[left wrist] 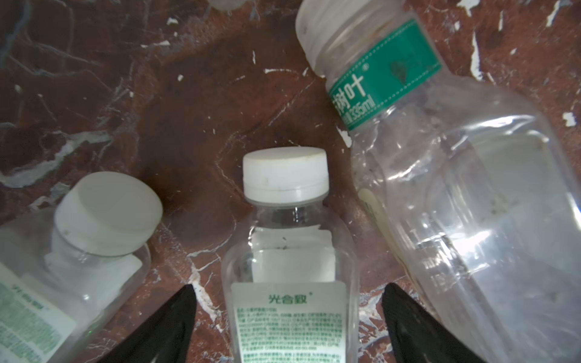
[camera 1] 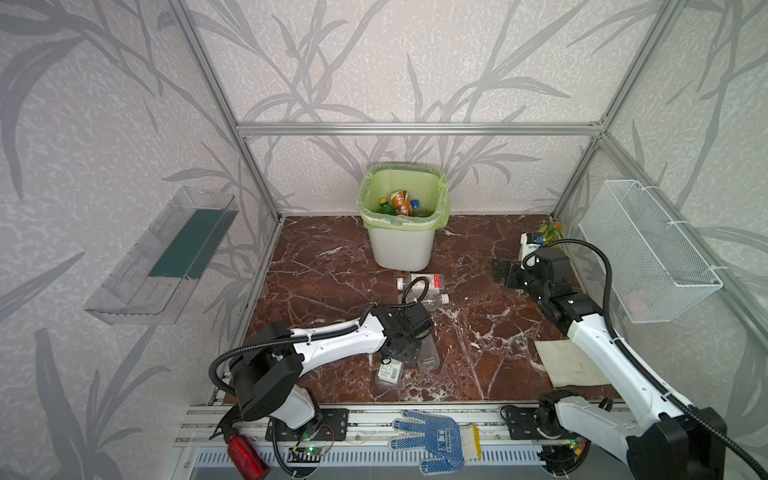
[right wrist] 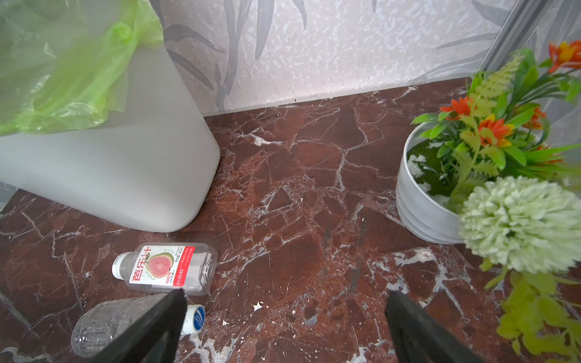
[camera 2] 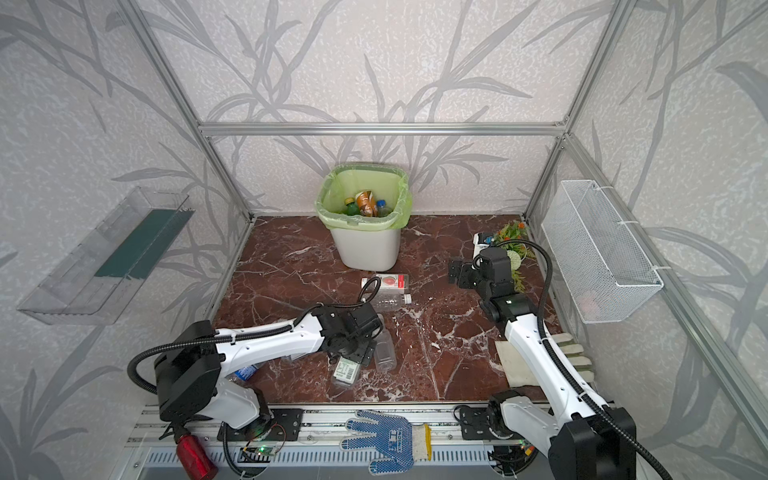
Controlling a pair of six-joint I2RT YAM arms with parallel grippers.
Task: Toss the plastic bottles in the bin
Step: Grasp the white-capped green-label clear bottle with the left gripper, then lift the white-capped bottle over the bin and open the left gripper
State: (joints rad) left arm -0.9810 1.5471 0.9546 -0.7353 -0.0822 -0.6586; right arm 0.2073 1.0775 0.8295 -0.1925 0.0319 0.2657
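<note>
Red-brown marble-patterned tabletop (camera 1: 324, 257), enclosed by an aluminium frame and grey leaf-patterned walls; one clear plastic tray (camera 1: 158, 257) hangs on the left wall, one white wire mesh basket (camera 1: 648, 253) on the right. On the rail before the near edge: one blue-dotted white work glove (camera 1: 432, 440) and one red spray bottle (camera 1: 245, 457). One beige cloth (camera 1: 569, 365) lies at the near right corner. Six plastic bottles (camera 1: 428, 353) show on the tabletop. One blue-labelled bottle (camera 2: 245, 372) lies partly hidden under the left arm toward the near left corner. Three lie by the middle of the near edge: the left gripper (left wrist: 288, 286) stands with jaws wide apart on either side of a clear white-capped bottle (left wrist: 286, 176), just beside it without touching, its white label printed in green Chinese characters; flanking it are a second white-capped bottle (left wrist: 107, 213) with a like label and a larger clear bottle (left wrist: 456, 188) whose green band reads "335ml". Two lie at the centre: a ribbed clear bottle (right wrist: 103, 323) with a white-and-blue cap and a guava-labelled clear bottle (right wrist: 163, 267), red and white, marked "100%". The right gripper (right wrist: 284, 292), jaws wide apart and holding nothing, hovers over bare tabletop toward the far right corner, where one white pot of artificial flowers (right wrist: 421, 195) stands. The white plastic bin (camera 1: 401, 249), lined with a light green bag, stands at the middle of the far edge; three bottles show inside: a green bottle (camera 1: 384, 205) with yellow cap, a brown-labelled bottle (camera 1: 401, 202) and a blue-capped clear bottle (camera 1: 417, 208).
</note>
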